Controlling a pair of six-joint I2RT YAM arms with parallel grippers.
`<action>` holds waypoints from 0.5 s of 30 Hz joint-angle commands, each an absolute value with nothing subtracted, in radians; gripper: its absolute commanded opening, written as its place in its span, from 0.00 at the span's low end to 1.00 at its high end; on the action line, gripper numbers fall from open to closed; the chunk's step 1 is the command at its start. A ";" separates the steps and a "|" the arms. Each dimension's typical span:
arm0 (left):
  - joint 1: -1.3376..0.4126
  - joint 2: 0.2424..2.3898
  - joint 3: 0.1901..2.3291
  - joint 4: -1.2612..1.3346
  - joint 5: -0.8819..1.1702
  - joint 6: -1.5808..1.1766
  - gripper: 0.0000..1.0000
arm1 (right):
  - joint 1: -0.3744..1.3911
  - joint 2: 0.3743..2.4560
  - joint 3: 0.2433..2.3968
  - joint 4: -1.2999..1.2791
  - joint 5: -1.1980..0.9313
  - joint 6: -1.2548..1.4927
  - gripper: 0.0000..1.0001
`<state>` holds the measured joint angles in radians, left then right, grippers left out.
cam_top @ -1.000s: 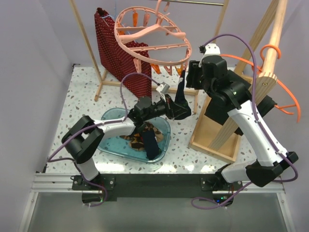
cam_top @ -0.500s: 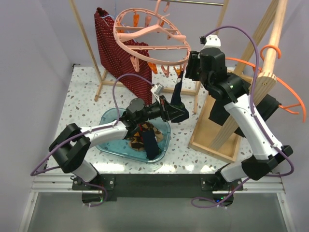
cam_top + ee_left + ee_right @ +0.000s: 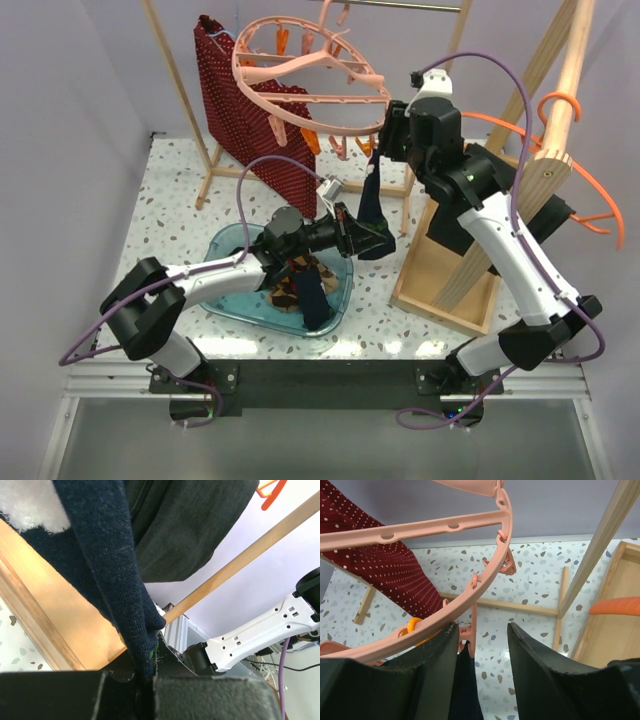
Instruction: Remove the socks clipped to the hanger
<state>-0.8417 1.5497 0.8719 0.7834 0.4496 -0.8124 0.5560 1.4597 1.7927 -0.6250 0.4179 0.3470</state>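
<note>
At centre, left end effector (image 3: 145, 672) is pinching a dark navy knitted sock (image 3: 100, 555); right end effector (image 3: 483, 630), spread, is straddling its pink plastic peg (image 3: 467, 635), likely needing a square squeeze.

No lettering, number, brand mark or sign can be read in any of the views. The sock (image 3: 110, 555) pinched in the left hand (image 3: 145, 674) bears only a plain white patch and some green and yellow pattern, and the red cloth (image 3: 380, 570) to the left of the right hand (image 3: 482, 635) bears only small white dots; neither is writing.
</note>
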 commanded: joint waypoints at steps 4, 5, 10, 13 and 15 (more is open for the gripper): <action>-0.856 1.508 0.888 0.787 0.462 -0.821 0.00 | 0.554 1.454 1.738 -0.519 0.353 0.367 0.48; -0.856 1.508 0.888 0.785 0.462 -0.821 0.00 | 0.554 1.448 1.732 -0.514 0.342 0.368 0.48; -0.862 1.512 0.894 0.784 0.463 -0.822 0.00 | 0.554 1.425 1.671 -0.457 0.314 0.370 0.49; -0.867 1.519 0.899 0.784 0.462 -0.824 0.00 | 0.555 1.427 1.657 -0.445 0.305 0.367 0.50; -0.873 1.520 0.905 0.784 0.462 -0.824 0.00 | 0.554 1.433 1.648 -0.427 0.299 0.364 0.50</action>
